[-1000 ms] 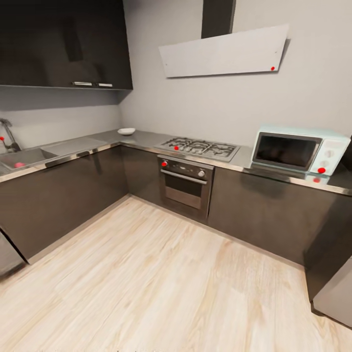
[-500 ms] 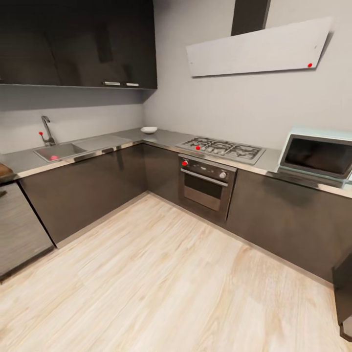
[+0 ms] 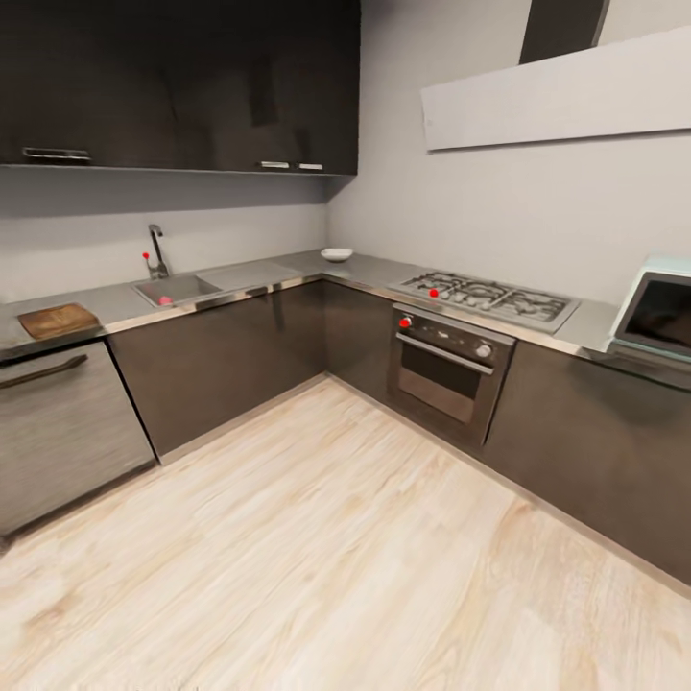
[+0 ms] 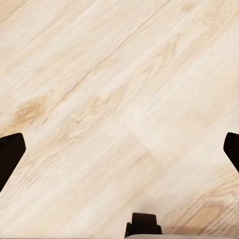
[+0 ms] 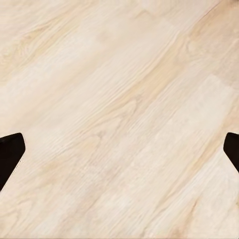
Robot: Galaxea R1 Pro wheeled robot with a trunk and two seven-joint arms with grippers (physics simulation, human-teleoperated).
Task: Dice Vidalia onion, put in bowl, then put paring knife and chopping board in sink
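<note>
The view has swung toward the sink (image 3: 176,287); the chopping board (image 3: 58,320) beside it now shows on the counter (image 3: 251,274). Both pincers, left (image 4: 119,152) and right (image 5: 119,152), hang spread apart over floor. Approach phase.

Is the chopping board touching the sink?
Apart. In the head view the chopping board lies along the countertop from the sink, bare grey counter between them.

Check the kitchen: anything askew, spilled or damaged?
Nothing stands out. The chopping board lies flat on the countertop, the bowl sits upright in the corner, and a small pinkish item rests in the sink. The floor shows no spills.
</note>
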